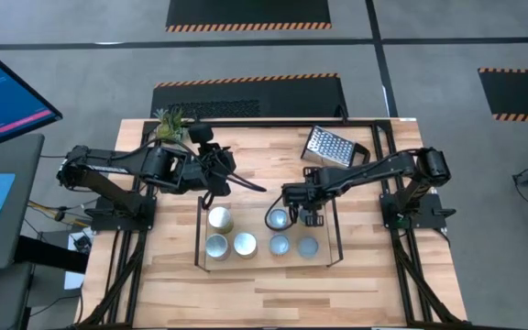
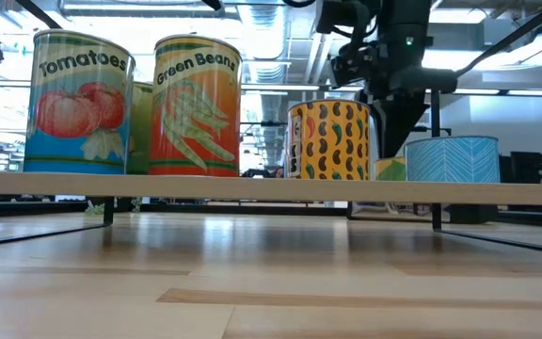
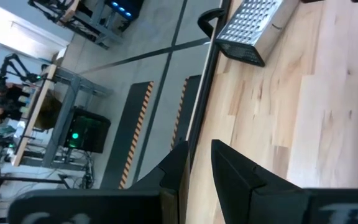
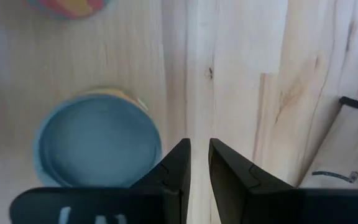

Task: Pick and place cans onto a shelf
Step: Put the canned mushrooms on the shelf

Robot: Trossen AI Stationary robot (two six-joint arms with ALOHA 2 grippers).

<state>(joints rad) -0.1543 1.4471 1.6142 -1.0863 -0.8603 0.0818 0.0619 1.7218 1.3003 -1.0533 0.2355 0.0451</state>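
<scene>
Right pincer (image 1: 308, 218): hung over the back part of the shelf, fingers (image 4: 178, 163) drawn to a narrow gap with nothing between them, just beside a loose can.
Loose can (image 1: 278, 218): stood upright on the shelf board behind the front row, its blue top (image 4: 98, 148) clear of the fingers.
Left pincer (image 1: 216, 188): hovered near the shelf's back left corner, fingers (image 3: 229, 169) nearly together and empty, pointed along the surface toward the grater.
Front row: four cans along the shelf's front edge, tops at (image 1: 216, 246), (image 1: 245, 244), (image 1: 280, 245) and (image 1: 308, 247); a fifth (image 1: 219, 219) stood behind the leftmost.
Labels from table height: tomatoes (image 2: 79, 102), green beans (image 2: 196, 105), a bean-patterned can (image 2: 328, 139), a blue-patterned can (image 2: 452, 158).
Shelf (image 1: 199, 234): thin black wire around a pale board, in the middle of the surface (image 1: 273, 284).
Open room: bare wood in front of the shelf and to both sides; the back right of the board was taken by the loose can.
Grater (image 1: 327, 146): lay near the far edge, well apart from the shelf.
Arm pose: the right arm reached in from its base on the right, stretched low; the left arm bent in from the left.
</scene>
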